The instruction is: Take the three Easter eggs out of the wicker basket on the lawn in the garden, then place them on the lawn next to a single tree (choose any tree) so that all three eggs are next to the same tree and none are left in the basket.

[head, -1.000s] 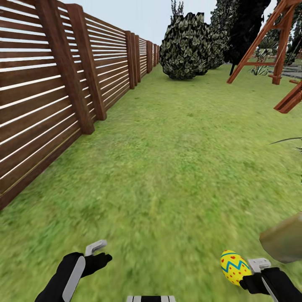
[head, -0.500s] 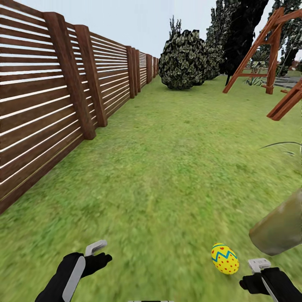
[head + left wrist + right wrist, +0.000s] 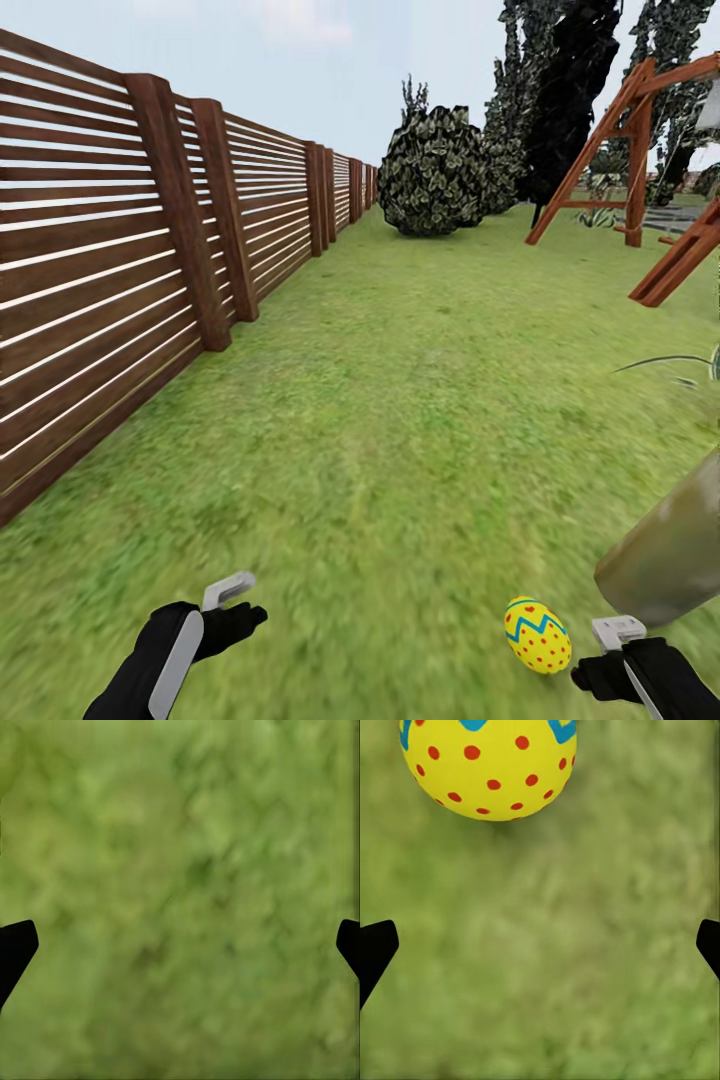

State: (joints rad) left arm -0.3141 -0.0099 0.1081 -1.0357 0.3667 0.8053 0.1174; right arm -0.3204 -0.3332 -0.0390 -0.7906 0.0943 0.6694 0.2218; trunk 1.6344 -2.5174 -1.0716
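My right gripper (image 3: pixel 612 640) is spread, the egg (image 3: pixel 537 634) free on the lawn (image 3: pixel 400 400) beside the tree (image 3: pixel 665 555); I should lift straight away without nudging it.

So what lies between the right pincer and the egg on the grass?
Nothing but bare lawn: the right wrist view shows the Easter egg lying ahead of the open right pincer, with grass alone between them.

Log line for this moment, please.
Easter egg on lawn beside tree trunk | right gripper open, empty | left gripper open, empty
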